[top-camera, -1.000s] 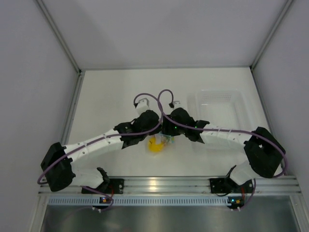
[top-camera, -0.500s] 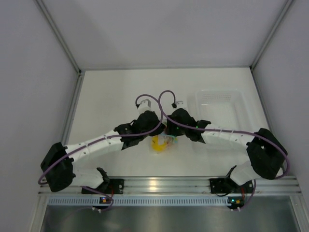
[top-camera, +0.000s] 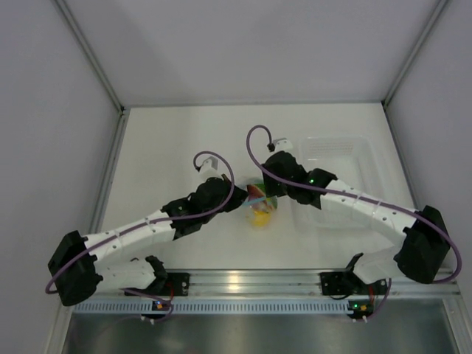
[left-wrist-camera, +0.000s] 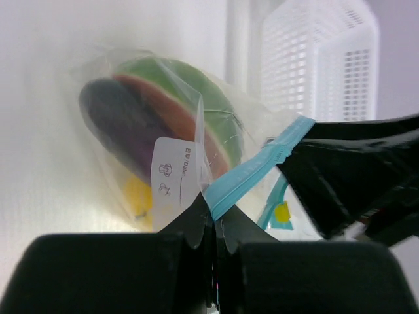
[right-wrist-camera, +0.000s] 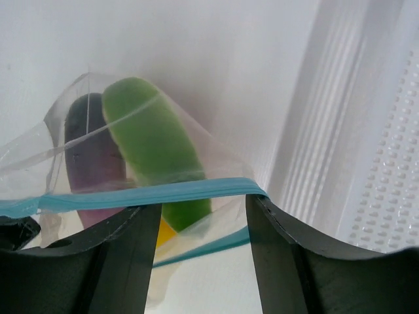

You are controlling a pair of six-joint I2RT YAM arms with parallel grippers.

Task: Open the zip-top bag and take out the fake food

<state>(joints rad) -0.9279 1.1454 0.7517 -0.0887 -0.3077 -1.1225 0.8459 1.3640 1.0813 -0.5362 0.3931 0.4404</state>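
Note:
The zip-top bag (top-camera: 259,205) hangs between my two grippers, its teal zip strip (left-wrist-camera: 258,167) pulled taut. Through the clear plastic the fake food shows: a purple piece (left-wrist-camera: 114,121), a red-orange wedge (left-wrist-camera: 171,112), a green piece (right-wrist-camera: 150,140) and a yellow one (left-wrist-camera: 139,196). My left gripper (left-wrist-camera: 215,212) is shut on one end of the strip. My right gripper (right-wrist-camera: 203,206) has its jaws apart; one strip (right-wrist-camera: 150,193) stretches across both fingertips and the other runs lower between the fingers (right-wrist-camera: 127,255).
The clear rigid tub (top-camera: 339,158) stands right beside the bag on its right, close behind my right gripper (top-camera: 274,193); its ribbed wall (right-wrist-camera: 386,163) fills the right wrist view's right side. White walls enclose the white table (top-camera: 169,147).
My right gripper and the bag have shifted right and toward the back, nearer the tub. The bag's mouth has spread and the coloured food shows more.

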